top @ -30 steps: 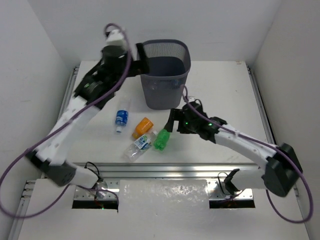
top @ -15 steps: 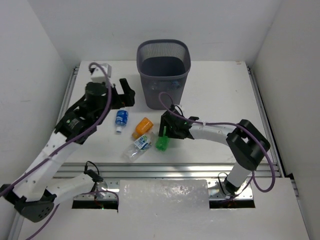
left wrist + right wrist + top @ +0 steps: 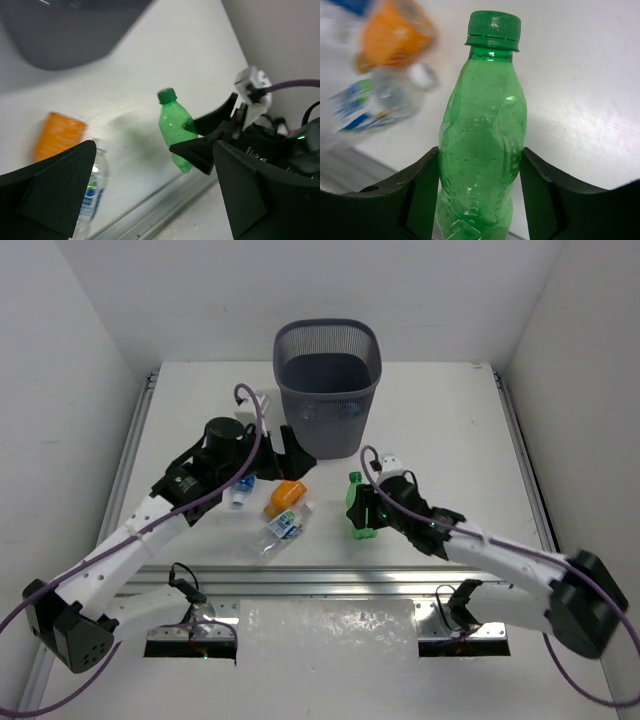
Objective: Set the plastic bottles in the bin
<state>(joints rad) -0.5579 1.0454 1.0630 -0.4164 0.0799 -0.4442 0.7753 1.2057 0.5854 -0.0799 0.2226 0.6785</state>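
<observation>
Green translucent bottle, dented plastic with ribbed cap, clamped at lower body between right gripper's black fingers. Long axis runs across fingers, cap up. Bottle near middle of table's near edge. Left gripper spread wide, holding nothing, by bin's near-left corner. Orange bottle and clear labelled bottle lie flat left of green one. Bin: dark grey mesh, rounded-square rim.

One bin, one green bottle, one orange bottle, two clear bottles.
</observation>
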